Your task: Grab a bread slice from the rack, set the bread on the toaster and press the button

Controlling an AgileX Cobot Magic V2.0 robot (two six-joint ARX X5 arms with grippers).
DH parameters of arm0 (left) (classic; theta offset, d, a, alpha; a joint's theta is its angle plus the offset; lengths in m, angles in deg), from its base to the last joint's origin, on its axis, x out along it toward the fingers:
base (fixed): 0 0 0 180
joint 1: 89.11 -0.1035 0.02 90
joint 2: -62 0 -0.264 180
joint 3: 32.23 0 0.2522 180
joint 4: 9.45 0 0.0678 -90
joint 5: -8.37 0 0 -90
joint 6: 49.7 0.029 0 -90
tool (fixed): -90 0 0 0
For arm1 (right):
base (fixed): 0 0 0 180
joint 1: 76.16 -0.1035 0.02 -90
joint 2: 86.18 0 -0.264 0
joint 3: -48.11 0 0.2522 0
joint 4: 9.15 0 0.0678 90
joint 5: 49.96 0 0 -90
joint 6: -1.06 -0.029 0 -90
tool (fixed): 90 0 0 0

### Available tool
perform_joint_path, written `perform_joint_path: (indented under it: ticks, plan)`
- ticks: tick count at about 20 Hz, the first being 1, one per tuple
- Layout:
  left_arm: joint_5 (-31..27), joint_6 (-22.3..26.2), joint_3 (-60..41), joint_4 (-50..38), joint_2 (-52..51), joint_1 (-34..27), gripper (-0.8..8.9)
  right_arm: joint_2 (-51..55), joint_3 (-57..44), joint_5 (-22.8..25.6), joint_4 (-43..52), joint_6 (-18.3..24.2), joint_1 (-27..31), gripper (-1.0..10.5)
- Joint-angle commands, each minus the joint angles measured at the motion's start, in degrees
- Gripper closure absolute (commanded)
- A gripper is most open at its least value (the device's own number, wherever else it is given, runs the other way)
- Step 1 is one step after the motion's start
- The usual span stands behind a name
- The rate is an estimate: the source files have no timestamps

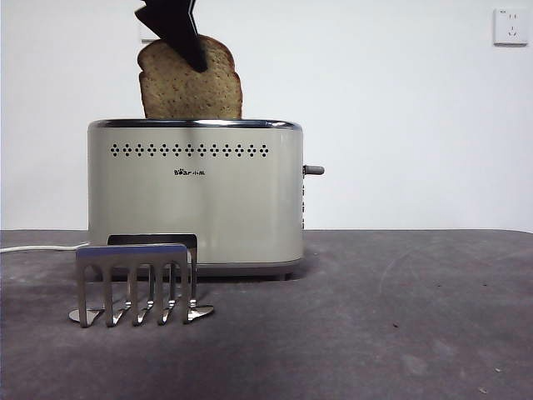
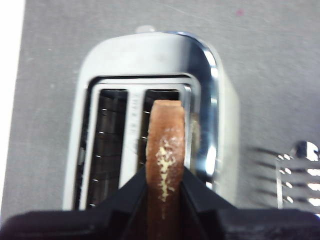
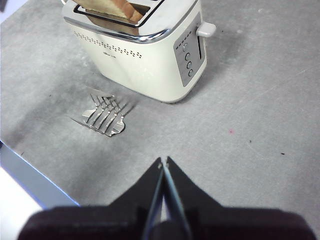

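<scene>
The slice of bread (image 1: 190, 87) stands upright with its lower part inside a slot of the cream toaster (image 1: 196, 196). My left gripper (image 1: 185, 37) comes from above and is shut on the slice's top crust (image 2: 165, 155), over the slot nearer the rack (image 2: 161, 100). The metal rack (image 1: 137, 283) stands bare in front of the toaster, also in the right wrist view (image 3: 102, 112). The grey button (image 1: 314, 170) sticks out of the toaster's right side, raised (image 3: 205, 29). My right gripper (image 3: 163, 162) is shut and empty, high above the table, away from the toaster.
A white cable (image 1: 37, 247) runs along the table to the left behind the toaster. A wall socket (image 1: 509, 26) is at the upper right. Round small buttons (image 3: 187, 57) sit below the lever. The table's edge (image 3: 35, 185) lies near the right gripper.
</scene>
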Motion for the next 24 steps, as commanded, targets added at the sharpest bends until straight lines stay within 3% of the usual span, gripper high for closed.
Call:
perform_joint_path:
  ticks: [1, 4, 5, 10, 16, 21, 24]
  plan:
    - [0.2, -2.4, -0.8, -1.9, 2.9, -1.0, 7.85, 0.0, 0.0, -0.1, 0.0, 0.2, -0.1, 9.6]
    - [0.5, -2.8, -0.8, -4.7, 2.9, -1.1, 4.93, 0.0, 0.0, -0.1, 0.0, 0.2, -0.1, 9.6]
    - [0.6, -3.8, -0.8, -5.0, 2.9, -1.1, 4.63, 0.0, 0.0, -0.1, 0.0, 0.3, -0.1, 9.6]
    - [0.3, -7.1, -0.8, -5.6, 2.9, -1.0, 4.66, -0.1, 0.0, -0.1, 0.0, 0.3, -0.1, 9.6]
    - [0.1, -20.9, -0.8, -5.7, -0.9, -1.1, 4.66, -3.9, 0.0, -1.6, 4.0, -0.4, -0.1, 9.6]
    - [0.3, -30.7, -0.7, 1.2, -8.6, -1.1, 4.68, -12.9, 0.0, -9.8, 16.3, -6.2, -0.2, 9.6]
    - [0.5, -35.5, -0.7, 6.4, -13.9, -1.0, 4.68, -19.6, 0.0, -12.1, 28.0, -13.2, -1.6, 9.6]
